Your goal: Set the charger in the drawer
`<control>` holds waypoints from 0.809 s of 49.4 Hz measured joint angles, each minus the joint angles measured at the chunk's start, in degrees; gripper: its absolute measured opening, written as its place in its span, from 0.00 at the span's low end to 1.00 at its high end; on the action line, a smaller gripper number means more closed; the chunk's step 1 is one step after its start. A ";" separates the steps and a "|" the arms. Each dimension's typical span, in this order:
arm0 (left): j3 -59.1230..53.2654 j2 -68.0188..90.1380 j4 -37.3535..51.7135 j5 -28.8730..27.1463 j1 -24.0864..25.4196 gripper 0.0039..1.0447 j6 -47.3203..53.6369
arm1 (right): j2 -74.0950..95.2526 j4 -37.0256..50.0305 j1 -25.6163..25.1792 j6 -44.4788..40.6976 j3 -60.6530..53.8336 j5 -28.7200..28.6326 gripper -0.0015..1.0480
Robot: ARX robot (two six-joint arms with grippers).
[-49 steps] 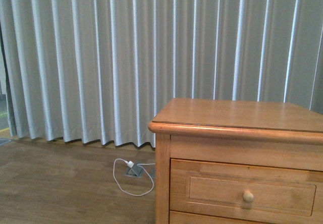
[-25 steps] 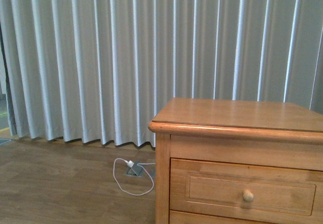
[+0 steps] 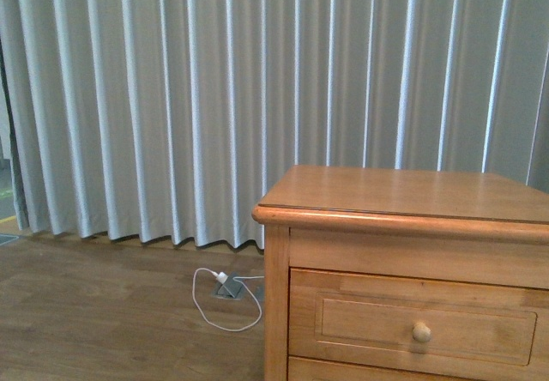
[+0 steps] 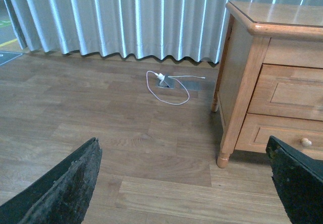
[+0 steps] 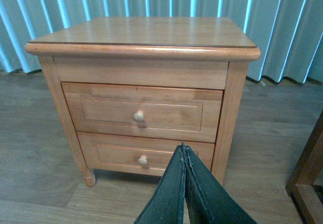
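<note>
Nothing has shifted beyond a slight camera drift. Left gripper (image 4: 184, 183) is spread wide and empty, right gripper (image 5: 184, 156) pressed closed on nothing, facing the closed honey-coloured wooden drawer (image 5: 141, 112). No black-cabled charger shows; only a white cable (image 3: 225, 299) lies on the floor.

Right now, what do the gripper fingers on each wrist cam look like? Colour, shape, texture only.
The left gripper shows two broad, black, wedge-shaped fingers with a rough, scuffed, greyish-speckled surface. The right gripper shows two dark, green-black fingers, smoother, tapering to a thin point, with faint stitch-like lines near their inner edges. No cables, markings or arm links are visible; the front view shows neither arm.
</note>
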 joint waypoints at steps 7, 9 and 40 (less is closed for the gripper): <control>0.00 0.00 0.00 0.00 0.00 0.94 0.00 | -2.36 -0.48 0.00 0.00 -1.38 0.00 0.01; 0.00 0.00 0.00 0.00 0.00 0.94 0.00 | -3.10 -0.50 0.00 0.00 -2.32 0.00 0.01; 0.00 0.00 0.00 -0.07 0.00 0.94 0.00 | -13.44 -10.91 0.09 -0.02 -2.38 0.00 0.01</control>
